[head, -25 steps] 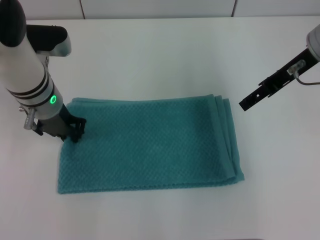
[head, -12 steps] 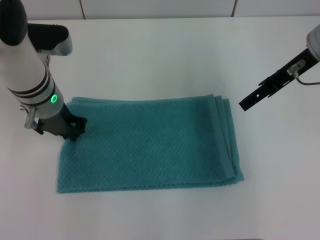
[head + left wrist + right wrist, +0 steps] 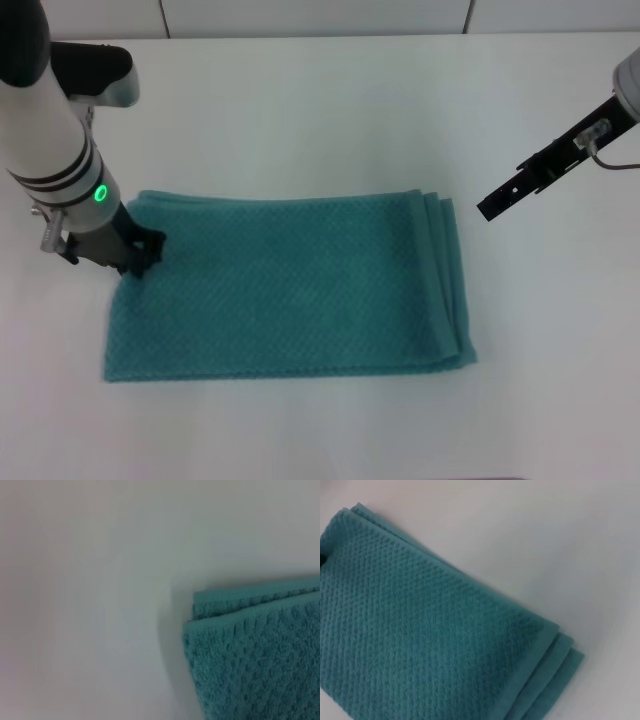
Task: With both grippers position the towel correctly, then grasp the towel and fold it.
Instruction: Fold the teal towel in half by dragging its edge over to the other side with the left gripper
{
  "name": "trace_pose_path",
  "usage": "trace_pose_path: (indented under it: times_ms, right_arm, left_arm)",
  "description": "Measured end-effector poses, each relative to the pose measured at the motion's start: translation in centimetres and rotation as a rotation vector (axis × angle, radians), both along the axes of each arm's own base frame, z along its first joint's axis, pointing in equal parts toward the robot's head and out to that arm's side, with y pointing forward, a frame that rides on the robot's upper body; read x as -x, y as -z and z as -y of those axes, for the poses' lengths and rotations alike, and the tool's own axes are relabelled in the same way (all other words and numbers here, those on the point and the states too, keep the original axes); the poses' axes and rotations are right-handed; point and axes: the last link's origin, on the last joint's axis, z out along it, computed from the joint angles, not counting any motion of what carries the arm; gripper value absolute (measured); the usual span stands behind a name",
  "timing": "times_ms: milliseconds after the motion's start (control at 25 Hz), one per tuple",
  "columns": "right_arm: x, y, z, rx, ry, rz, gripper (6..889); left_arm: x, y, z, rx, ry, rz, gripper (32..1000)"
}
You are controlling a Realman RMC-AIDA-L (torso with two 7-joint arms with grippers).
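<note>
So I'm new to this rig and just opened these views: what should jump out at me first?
The teal towel dominates, lying flat in the middle of the white table, its stacked folded edges showing on the robot's right side. The left gripper is down on the towel's left edge. The right gripper hangs above bare table, apart from the towel's far right corner.

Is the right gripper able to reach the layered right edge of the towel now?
Probably yes: the right gripper hangs beside the towel, apart from its layered edge, with only bare table between them.
</note>
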Motion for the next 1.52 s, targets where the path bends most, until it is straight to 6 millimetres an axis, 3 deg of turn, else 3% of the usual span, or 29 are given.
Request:
trace_pose_path:
  times_ms: [640, 840, 1080, 1360, 1440, 1520]
  right_arm:
    - [0.0, 0.1, -0.1, -0.004, -0.002, -0.002, 855]
    - [-0.2, 0.1, -0.1, -0.006, 0.001, -0.003, 856]
    - [-0.1, 0.1, -0.2, -0.008, -0.008, -0.003, 856]
    - [-0.2, 0.1, -0.2, -0.011, -0.01, -0.007, 855]
    - [0.0, 0.1, -0.3, -0.012, -0.014, -0.015, 855]
    - [0.2, 0.2, -0.3, -0.013, -0.018, -0.021, 855]
  left_arm:
    - [2.9, -4.2, -0.8, -0.085, -0.054, -0.106, 77]
    - [2.9, -4.4, -0.7, -0.076, -0.06, -0.1, 78]
    - [-0.4, -3.5, -1.2, -0.01, 0.007, 0.012, 89]
    - [-9.8, 0.8, 0.5, 0.193, 0.239, 0.642, 114]
    - [-11.1, 2.0, 0.9, 0.2, 0.258, 0.798, 121]
    - [-11.0, 3.3, 0.8, 0.178, 0.233, 0.88, 128]
